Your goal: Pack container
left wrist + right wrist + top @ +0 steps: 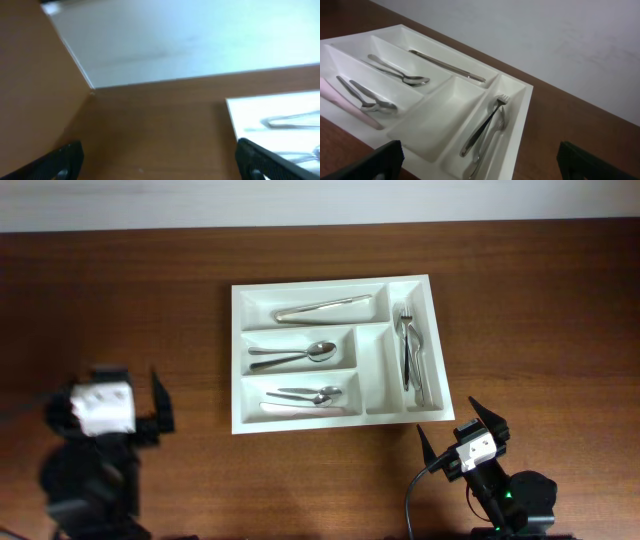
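Left gripper [162,167] and right gripper [482,162] gape empty near front edge; we risk a low reach clipping tray [237,360], jolting forks [408,345].

A large white rectangular plastic cutlery tray [440,112] spans nine o'clock to centre. Inside, steel forks [487,127] lie toward six o'clock, a steel knife [447,66] toward eleven.

The container [236,360] fills the middle of the worktop [120,290], towards the far edge. Its raised walls and the cutlery [320,351] in four compartments bar a low pass. Open wood runs broad to the left edge, narrower to the right edge and thin along the far edge. The left gripper [159,145] and right gripper [480,146], jaws spread wide, stand by the near edge, with bare wood between them.
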